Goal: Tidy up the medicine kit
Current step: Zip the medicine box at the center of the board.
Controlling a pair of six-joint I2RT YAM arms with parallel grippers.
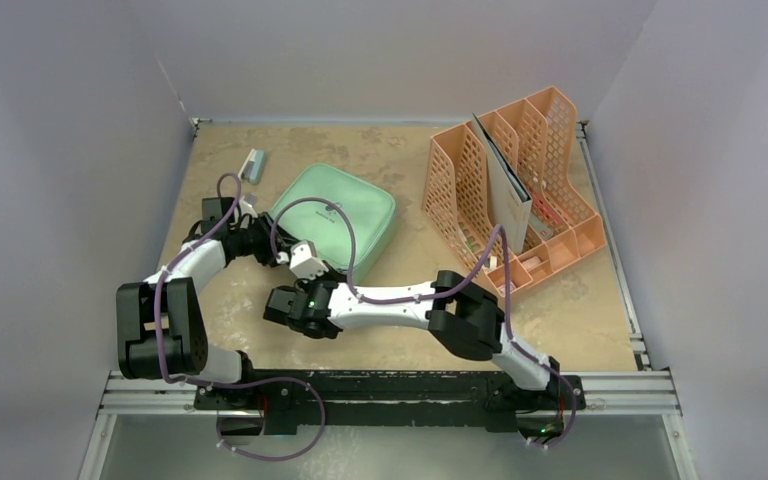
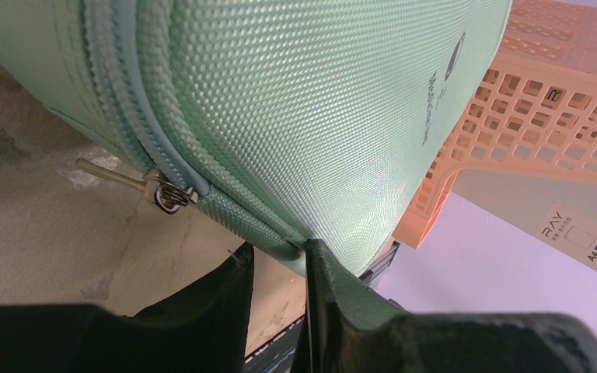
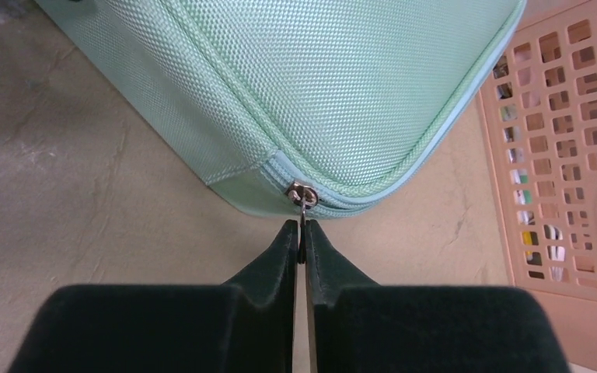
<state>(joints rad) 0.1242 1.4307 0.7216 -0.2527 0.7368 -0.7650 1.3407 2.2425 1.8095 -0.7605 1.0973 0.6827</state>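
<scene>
Left gripper (image 2: 280, 247): part open around the zipped rim of the medicine kit (image 2: 295, 101), one dark finger on either side of the seam.
Left wrist pose: low over the table (image 2: 39, 233), aimed right toward the peach mesh rack (image 2: 528, 116).
Free zipper pull (image 2: 169, 193): on the kit's side, left of the fingers, its tab sticking out to the left.
Right gripper (image 3: 301, 227): fingertips pressed together on the tab of a second zipper pull (image 3: 303, 194) at the kit's near corner.
Right wrist pose: low over the table, pointing far, with the rack at right.
Left arm (image 1: 195, 262): folded at near left, forearm reaching right to the kit's near-left side.
Right arm (image 1: 385, 302): elbow bent, forearm stretched left, wrist just near of the kit.
Kit place: flat on the table, left of centre, apart from the rack.
</scene>
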